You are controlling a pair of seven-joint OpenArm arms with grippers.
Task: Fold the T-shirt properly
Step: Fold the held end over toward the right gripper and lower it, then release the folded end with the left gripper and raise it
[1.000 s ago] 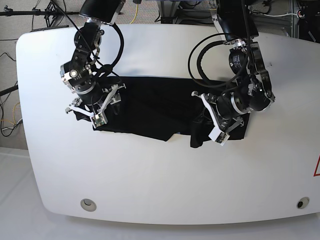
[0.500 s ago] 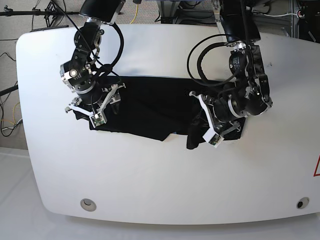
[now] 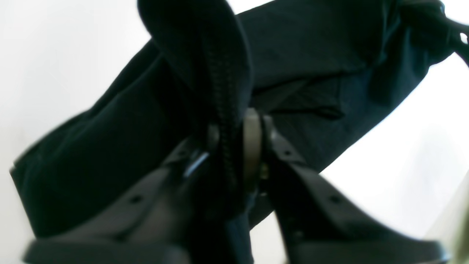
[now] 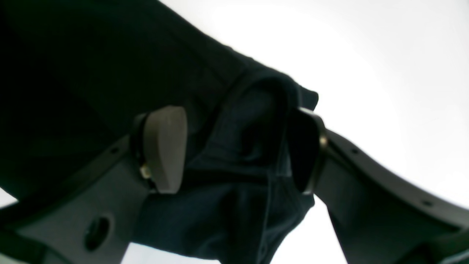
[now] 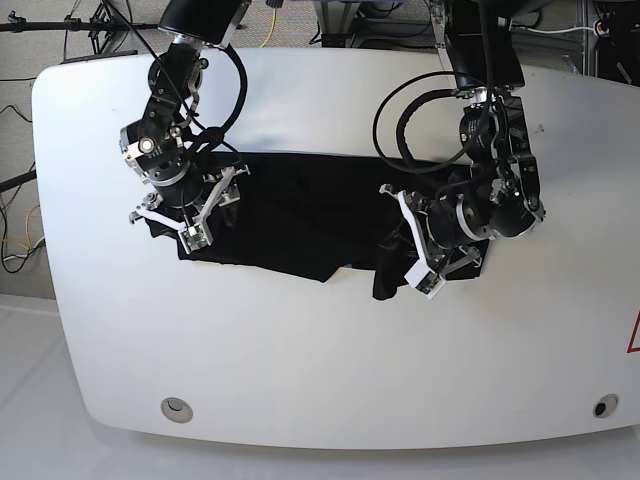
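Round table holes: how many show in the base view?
2. One hole is near the white table's front-left edge, one hole near its front-right. The black T-shirt might hide others.

One T-shirt (image 5: 300,215), one table (image 5: 300,380), two arms.

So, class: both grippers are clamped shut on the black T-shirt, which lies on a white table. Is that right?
Not quite. Only the left gripper is clamped shut on the T-shirt. The right wrist view shows the right gripper open, its fingers apart with a bunch of the fabric lying between them. The rest holds: the shirt is black and lies on the white table.
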